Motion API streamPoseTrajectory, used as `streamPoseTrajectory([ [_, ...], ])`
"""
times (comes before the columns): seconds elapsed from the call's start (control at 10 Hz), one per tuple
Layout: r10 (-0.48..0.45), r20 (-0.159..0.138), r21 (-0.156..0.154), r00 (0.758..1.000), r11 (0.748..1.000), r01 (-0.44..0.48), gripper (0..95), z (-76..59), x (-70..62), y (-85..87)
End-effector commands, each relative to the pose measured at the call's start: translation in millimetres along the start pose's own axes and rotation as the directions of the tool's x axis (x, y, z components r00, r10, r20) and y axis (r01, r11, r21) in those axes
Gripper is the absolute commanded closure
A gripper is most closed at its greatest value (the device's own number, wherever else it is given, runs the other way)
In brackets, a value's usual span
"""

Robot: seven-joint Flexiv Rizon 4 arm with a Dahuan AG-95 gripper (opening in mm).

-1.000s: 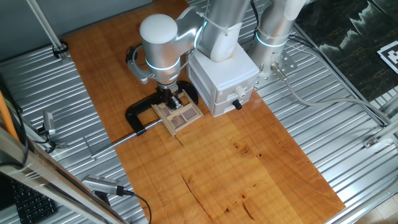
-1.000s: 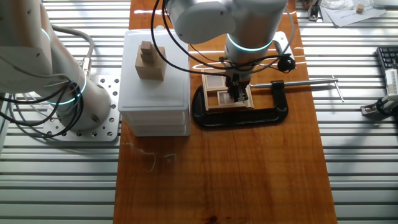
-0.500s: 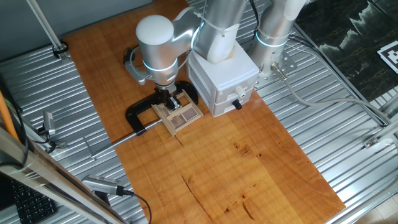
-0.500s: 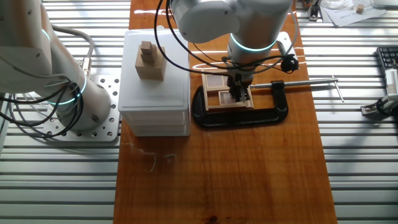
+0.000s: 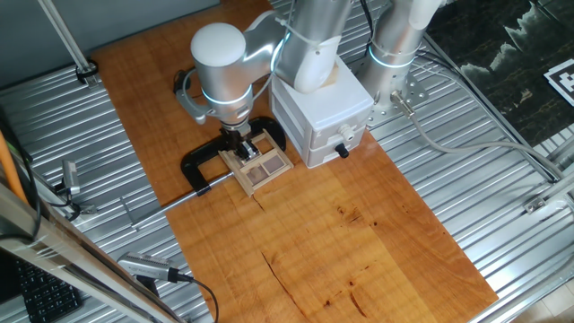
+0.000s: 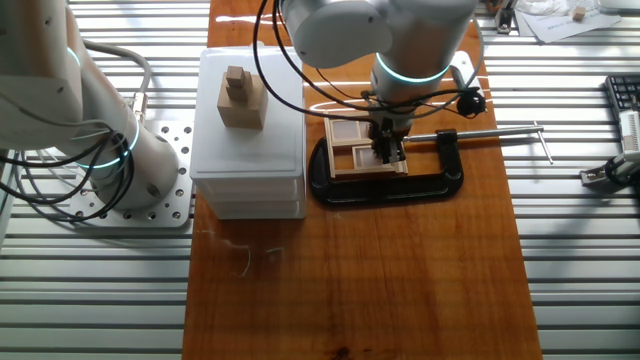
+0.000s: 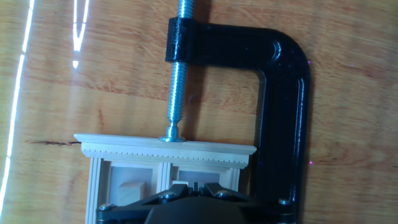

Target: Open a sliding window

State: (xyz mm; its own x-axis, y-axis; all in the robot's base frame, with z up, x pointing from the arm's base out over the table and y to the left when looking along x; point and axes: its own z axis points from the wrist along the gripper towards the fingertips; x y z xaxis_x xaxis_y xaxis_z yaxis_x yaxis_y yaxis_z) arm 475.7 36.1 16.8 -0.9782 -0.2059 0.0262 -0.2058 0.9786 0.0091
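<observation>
The claw is down on the sliding window, its fingertips set close together against the window's face near the edge nearest the arm; how tightly it is closed, or whether it pinches any part of the sash, cannot be told, since the hand view shows only the dark base of the fingers at the bottom edge. The window lies flat on the wooden table, held in a black clamp whose silver screw presses on the moulded top edge of the frame. It sits just beside the white box with the black knob. The arm reaches down from above, its last joint upright over the window and the round white elbow standing above the clamp. Compared with a second ago, the arm has shifted slightly sideways, away from the white box along the window, while the window frame and clamp lie where they were
</observation>
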Motion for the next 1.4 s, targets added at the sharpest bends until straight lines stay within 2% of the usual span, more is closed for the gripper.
streamPoseTrajectory([
  [0.1,-0.002,0.001,0.000,1.000,1.000,0.002,95.0,1.0,-0.1,0.4],
  [1.0,-0.006,0.001,-0.002,1.000,1.000,0.006,95.0,2.1,-5.2,-1.3],
  [1.4,0.008,-0.030,-0.001,1.000,1.000,-0.008,95.0,-2.5,-3.0,1.1],
])
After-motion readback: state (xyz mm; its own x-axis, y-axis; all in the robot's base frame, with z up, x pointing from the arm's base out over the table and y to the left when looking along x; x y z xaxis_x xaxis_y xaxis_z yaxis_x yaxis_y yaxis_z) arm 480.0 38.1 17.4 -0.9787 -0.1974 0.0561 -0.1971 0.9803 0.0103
